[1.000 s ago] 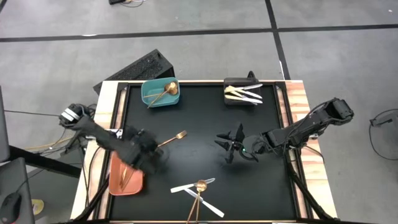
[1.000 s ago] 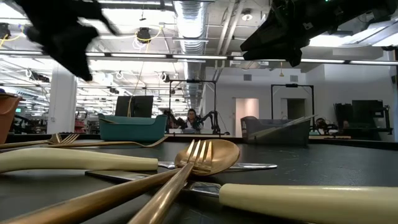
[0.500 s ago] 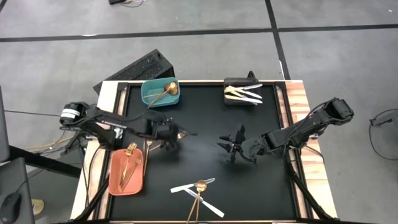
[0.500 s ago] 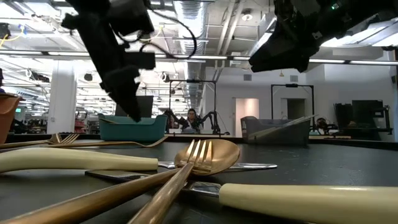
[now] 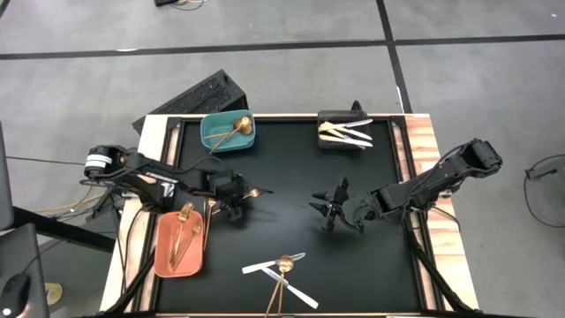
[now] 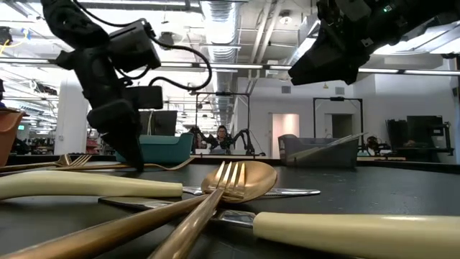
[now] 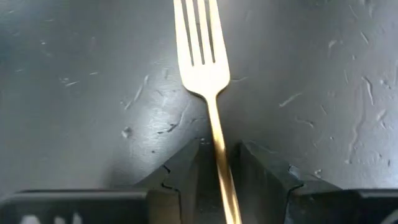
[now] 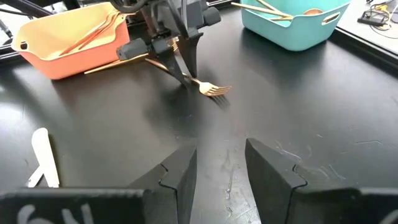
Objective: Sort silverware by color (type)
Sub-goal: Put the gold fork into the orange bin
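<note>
A gold fork point(image 5: 254, 192) lies flat on the black mat, tines point(image 7: 200, 43) toward the table's right. My left gripper point(image 7: 219, 163) points steeply down over its handle point(image 7: 215, 134), one finger on each side and a narrow gap showing beside the handle; it is open. My right gripper point(image 8: 217, 163) hovers open at mid-right point(image 5: 340, 208) with nothing between its fingers. More silverware point(image 5: 281, 269) lies crossed near the front edge: white-handled knives, a gold spoon and a gold fork.
A salmon bin point(image 5: 161, 258) with gold forks sits at the near left. At the far side, a teal bin point(image 5: 212, 137) holds gold spoons and a black bin point(image 5: 328, 143) holds white knives. Wooden rails edge the mat left and right.
My left gripper has swung from above the salmon bin toward the table's right and far edge. It has come down onto the lone gold fork and tipped to point steeply down. The fork has stayed where it lay.
</note>
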Controlling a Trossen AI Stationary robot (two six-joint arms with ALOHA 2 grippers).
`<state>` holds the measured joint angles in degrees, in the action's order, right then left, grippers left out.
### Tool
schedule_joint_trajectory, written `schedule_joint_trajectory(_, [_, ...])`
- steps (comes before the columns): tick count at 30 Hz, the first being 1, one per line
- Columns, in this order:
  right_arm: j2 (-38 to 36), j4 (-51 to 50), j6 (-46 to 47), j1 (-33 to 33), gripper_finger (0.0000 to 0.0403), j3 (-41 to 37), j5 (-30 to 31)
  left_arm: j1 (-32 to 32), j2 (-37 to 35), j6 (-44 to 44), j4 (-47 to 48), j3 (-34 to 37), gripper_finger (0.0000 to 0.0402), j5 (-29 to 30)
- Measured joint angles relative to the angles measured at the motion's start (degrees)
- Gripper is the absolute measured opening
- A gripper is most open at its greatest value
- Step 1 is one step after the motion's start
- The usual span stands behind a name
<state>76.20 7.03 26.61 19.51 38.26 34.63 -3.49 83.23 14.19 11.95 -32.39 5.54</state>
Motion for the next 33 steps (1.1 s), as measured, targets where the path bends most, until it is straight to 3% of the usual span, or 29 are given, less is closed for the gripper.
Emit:
schedule_joint_trajectory(9, [0.00,0.00,0.11,0.00,0.0155,0.00,-0.02,0.07,0.05,4.74,-0.97,1.08,0.0014,4.18])
schedule_joint_trajectory(18, [0.00,0.00,1.01,-0.01,0.0155,0.00,-0.04,3.60,0.37,12.35,-1.51,0.58,0.0008,13.78])
schedule_joint_trajectory(22, [0.00,0.00,1.03,-0.04,0.0155,0.00,-0.04,7.00,0.39,13.47,-1.65,-2.36,0.0007,14.24])
schedule_joint_trajectory(27, [0.00,0.04,1.01,-0.04,0.0155,0.00,-0.07,12.34,0.39,14.80,6.64,-9.20,0.0007,16.93])
schedule_joint_trajectory(33, [0.00,0.04,1.01,-0.04,0.0155,-0.02,-0.07,19.98,-0.10,19.14,21.35,-16.89,0.0009,27.41])
